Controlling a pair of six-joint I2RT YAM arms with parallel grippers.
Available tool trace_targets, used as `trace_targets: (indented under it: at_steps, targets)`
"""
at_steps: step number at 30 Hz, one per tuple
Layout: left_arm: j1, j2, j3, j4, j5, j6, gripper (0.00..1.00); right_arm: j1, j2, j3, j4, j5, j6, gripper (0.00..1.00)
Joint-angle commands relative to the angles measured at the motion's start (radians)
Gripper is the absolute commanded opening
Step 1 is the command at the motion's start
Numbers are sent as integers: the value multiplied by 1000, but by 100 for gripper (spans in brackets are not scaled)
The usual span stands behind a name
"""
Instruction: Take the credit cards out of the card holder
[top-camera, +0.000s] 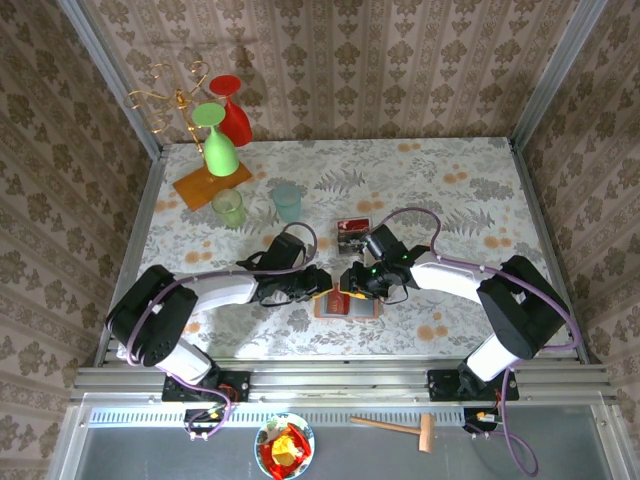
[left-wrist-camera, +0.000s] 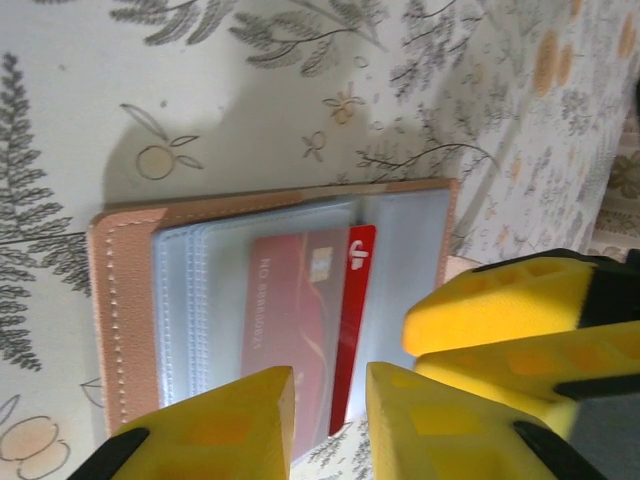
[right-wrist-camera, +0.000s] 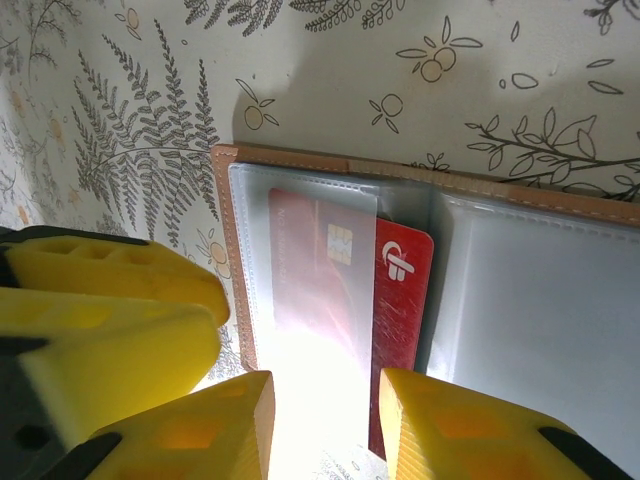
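Both L hand (left-wrist-camera: 330, 390) & R hand (right-wrist-camera: 327, 390), spread apart, straddle glossy red card (left-wrist-camera: 358, 300) in stitched tan holder (left-wrist-camera: 120, 330).

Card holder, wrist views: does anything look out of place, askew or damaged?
The red card sits partway out of its clear pocket in the open card holder, with one long edge uncovered beside the fold. It lies skewed, not straight. No damage or spill shows.
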Motion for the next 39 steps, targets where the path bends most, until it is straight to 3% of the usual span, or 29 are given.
trace_targets:
  at_steps: [1,24,39]
  targets:
    - [6,24,11,-6,11,22,26,10,17,4,1,-11,5,35]
    - [12,43,-18,-1,12,22,27,33,83,1,62,-59,27,34]
    - [13,46,-26,-11,5,19,28,30,119,81,-80,13,-44,35]
